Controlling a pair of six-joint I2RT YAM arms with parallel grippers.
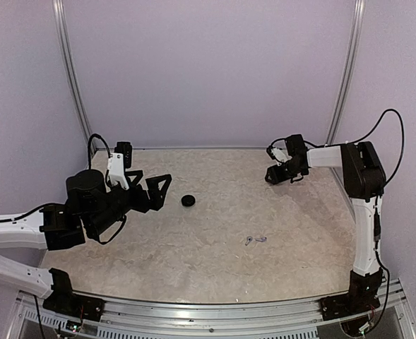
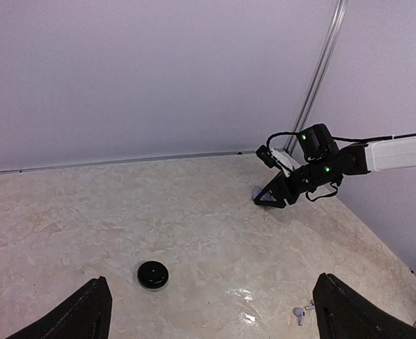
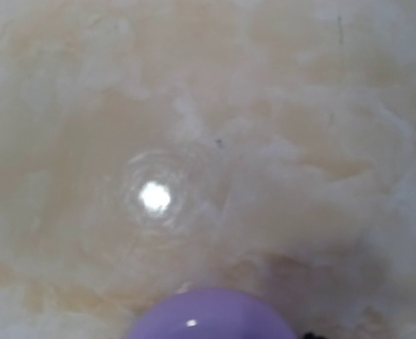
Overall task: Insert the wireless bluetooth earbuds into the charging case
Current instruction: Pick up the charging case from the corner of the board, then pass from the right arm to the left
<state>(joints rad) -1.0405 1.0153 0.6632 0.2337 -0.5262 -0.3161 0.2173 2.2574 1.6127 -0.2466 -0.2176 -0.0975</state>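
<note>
Left end effector (image 1: 164, 192) spread wide, black disc (image 1: 188, 200) just ahead; right end effector (image 1: 272, 176) low over the surface (image 1: 215, 261), spread or pinching impossible to tell; charging case (image 3: 211, 316) at its tip; earbuds (image 1: 256, 240) well apart from both, lying together.

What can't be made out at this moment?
- Right gripper: grip unclear; small in left wrist view, fingers outside right wrist view.
- Charging case: cut by right wrist view's bottom edge; lid state hidden.
- Earbuds: too small in top view to tell orientation.
</note>
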